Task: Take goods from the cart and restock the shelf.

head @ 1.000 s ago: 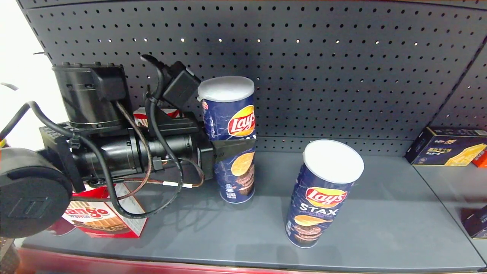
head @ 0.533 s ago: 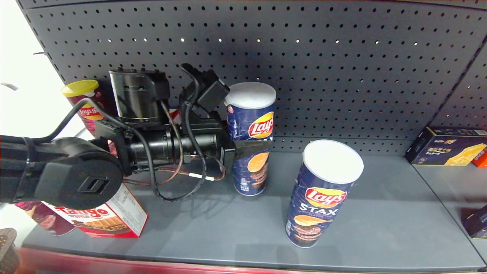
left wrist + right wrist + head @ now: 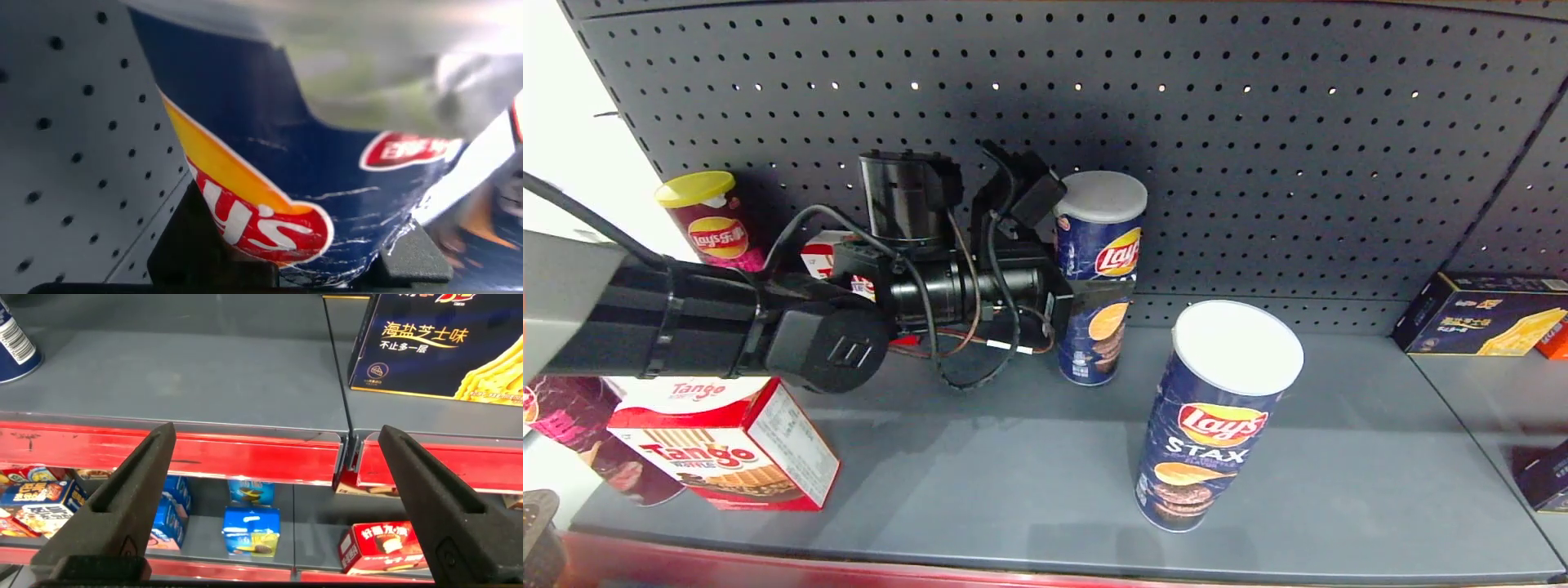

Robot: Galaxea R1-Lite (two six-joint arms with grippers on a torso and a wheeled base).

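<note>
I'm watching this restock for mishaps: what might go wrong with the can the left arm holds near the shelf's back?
1. The held can in the left gripper is close to the pegboard; pushing deeper may jam or tilt it.
2. If released before its base is flat on the shelf, it might topple toward the front can.

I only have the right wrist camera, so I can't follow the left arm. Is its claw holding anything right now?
Observer: Yes. The left claw is shut on a blue chip can, which is upright close to the pegboard back wall.
Operator: Is its base down on the shelf?
Observer: It looks level with the shelf surface, but I cannot confirm contact.
Operator: Anything standing near it?
Observer: A second blue can stands apart from it, nearer the front edge, toward the robot's right.
</note>
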